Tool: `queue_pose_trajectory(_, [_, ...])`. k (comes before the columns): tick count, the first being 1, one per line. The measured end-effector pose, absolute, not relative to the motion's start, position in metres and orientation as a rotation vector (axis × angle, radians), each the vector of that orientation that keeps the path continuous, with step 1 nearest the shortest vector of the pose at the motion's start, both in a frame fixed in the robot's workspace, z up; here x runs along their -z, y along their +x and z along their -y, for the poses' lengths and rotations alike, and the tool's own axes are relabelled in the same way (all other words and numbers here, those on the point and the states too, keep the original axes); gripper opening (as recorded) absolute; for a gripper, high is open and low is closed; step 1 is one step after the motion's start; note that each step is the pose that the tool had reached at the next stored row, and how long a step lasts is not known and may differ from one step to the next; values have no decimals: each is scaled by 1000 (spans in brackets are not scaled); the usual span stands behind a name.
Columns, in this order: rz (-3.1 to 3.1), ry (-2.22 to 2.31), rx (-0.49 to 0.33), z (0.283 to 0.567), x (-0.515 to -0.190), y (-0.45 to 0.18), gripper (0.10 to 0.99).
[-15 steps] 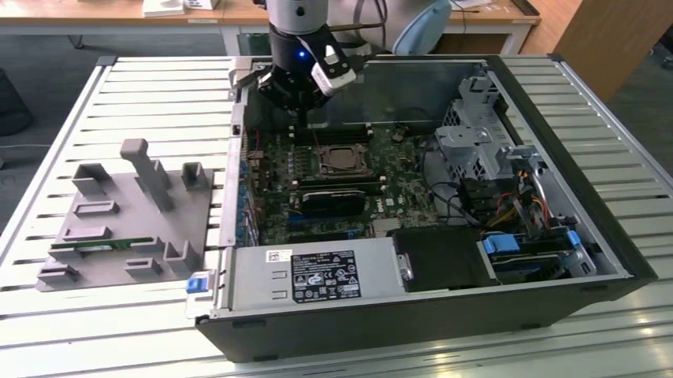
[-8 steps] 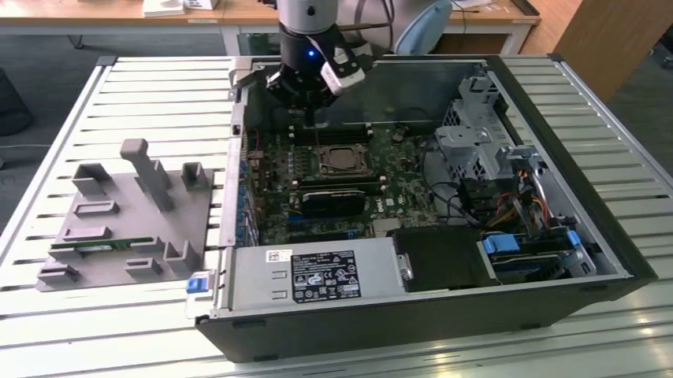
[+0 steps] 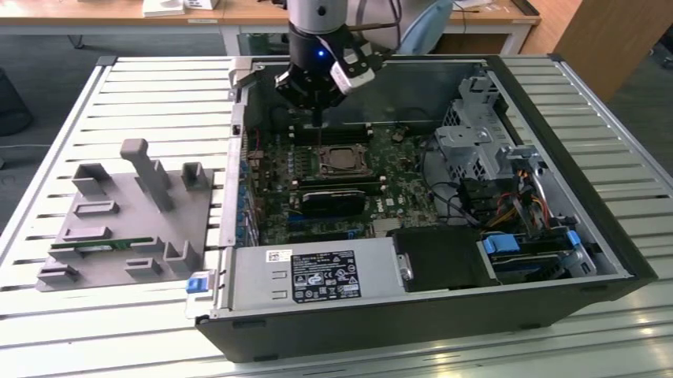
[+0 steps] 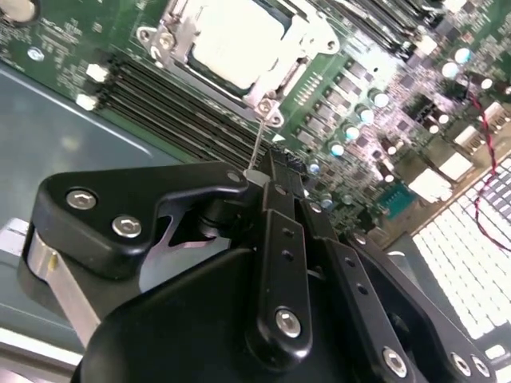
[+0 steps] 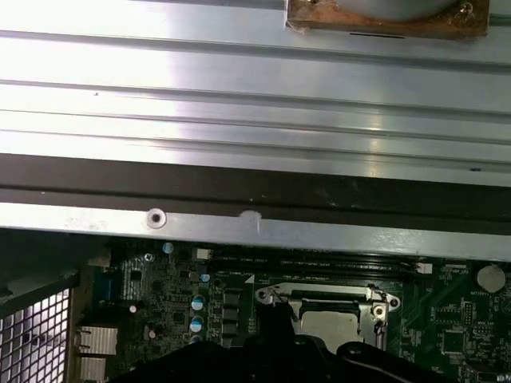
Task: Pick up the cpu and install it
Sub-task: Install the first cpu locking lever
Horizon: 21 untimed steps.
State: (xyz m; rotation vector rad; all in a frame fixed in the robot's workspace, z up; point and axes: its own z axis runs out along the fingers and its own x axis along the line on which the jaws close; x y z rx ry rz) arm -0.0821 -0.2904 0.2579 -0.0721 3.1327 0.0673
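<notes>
- Now, in the exterior view, the gripper (image 3: 317, 118) hangs inside the open case (image 3: 589, 236), near the case's back wall and just above the board (image 3: 315, 197). The cpu (image 3: 340, 159) lies in its socket (image 3: 339, 146) near the middle of the board, just past the fingertips. Outside the case, a grey holder (image 3: 116, 228) sits on the slatted table (image 3: 63, 142), near the table's edge on the exterior view's left, with a green stick (image 3: 100, 245) in it.
- In the second wrist view, the fingers (image 4: 275, 199) are pressed together, with nothing between them that I can see. A thin wire lever (image 4: 257, 144) runs from the socket (image 4: 275, 76) corner right up to the fingertips; I cannot tell if it touches them. The cpu (image 4: 235, 40) sits flat inside the metal frame.
- In the first wrist view, the cpu (image 5: 329, 323) is in the socket (image 5: 327, 299), close to the case's back wall (image 5: 255, 227).
- What could go wrong, I think:
  - The tips could slip off the thin lever, because it is skinny and springy.
  - A slip could bump the small parts (image 4: 351, 128) beside the socket.
  - Pushing too hard could bend the lever or hurt the pins under the chip.
  - The wrist is close to the back wall and could hit it.
</notes>
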Motion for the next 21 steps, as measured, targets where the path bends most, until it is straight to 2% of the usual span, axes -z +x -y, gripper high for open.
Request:
queue_pose_trajectory(13, [-3133,-72,-68,290,-257,-59,106])
queue_pose_trajectory(17, [-3131,-68,-110,290,-254,-55,106])
queue_pose_trajectory(21, [-3129,-67,-109,290,-249,-55,106])
